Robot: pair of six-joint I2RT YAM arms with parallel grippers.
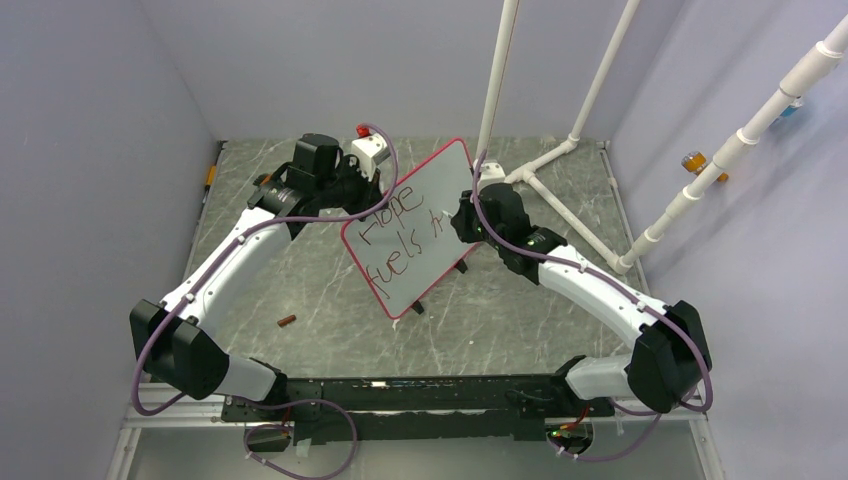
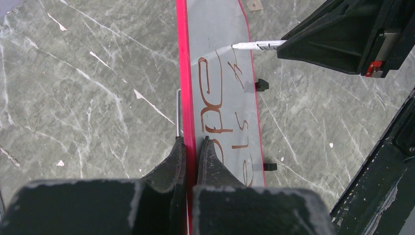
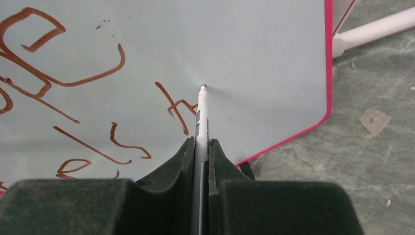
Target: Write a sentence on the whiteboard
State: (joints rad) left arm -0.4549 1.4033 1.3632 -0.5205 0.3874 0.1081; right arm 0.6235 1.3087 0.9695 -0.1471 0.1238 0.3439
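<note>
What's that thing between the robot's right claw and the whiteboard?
A white marker. The right gripper pinches it, and its tip seems to touch the whiteboard. The right wrist view shows it best.

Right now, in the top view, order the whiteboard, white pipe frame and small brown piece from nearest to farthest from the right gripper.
1. The whiteboard, just left of the right gripper.
2. The white pipe frame, close behind it.
3. The small brown piece, far off to the near left.
</note>
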